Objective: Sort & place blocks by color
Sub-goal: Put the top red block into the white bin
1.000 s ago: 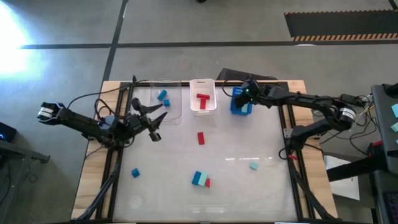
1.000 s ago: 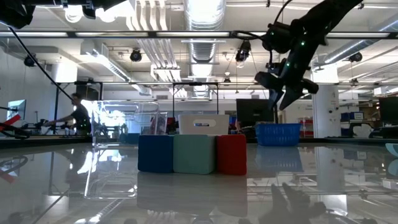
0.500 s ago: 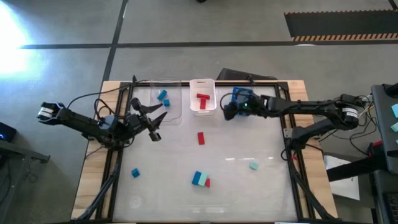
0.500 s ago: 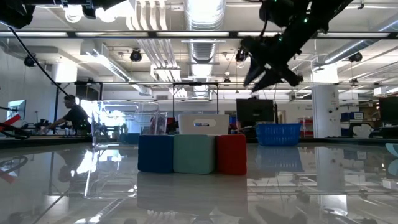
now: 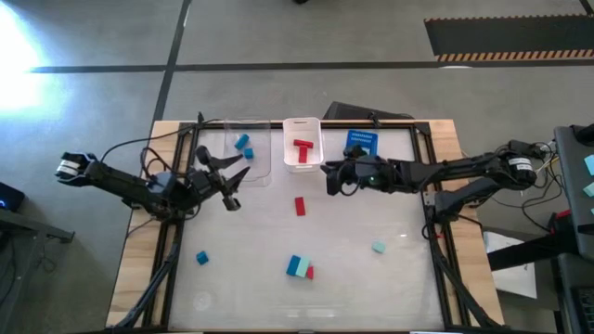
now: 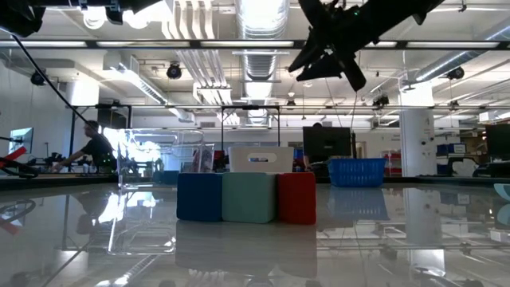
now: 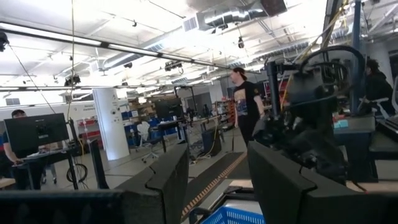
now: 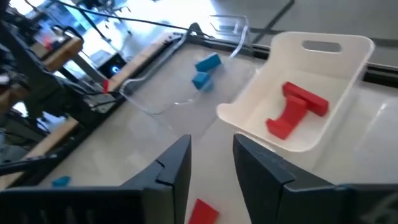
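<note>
The right gripper (image 5: 327, 178) hung at frame centre with jaws spread and empty, apparently positioned to descend on the loose red block (image 5: 300, 206) just below it. The left gripper (image 5: 232, 182), jaws also spread, waited at centre-left; further blocks (image 5: 299, 267) lay along the lower surface (image 5: 390, 288), while red ones sat in the white bin (image 5: 303, 156).

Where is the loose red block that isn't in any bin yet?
In the high view the red block lies alone on the table near its middle, just in front of the white bin, with the right gripper hovering close beside it.
</note>
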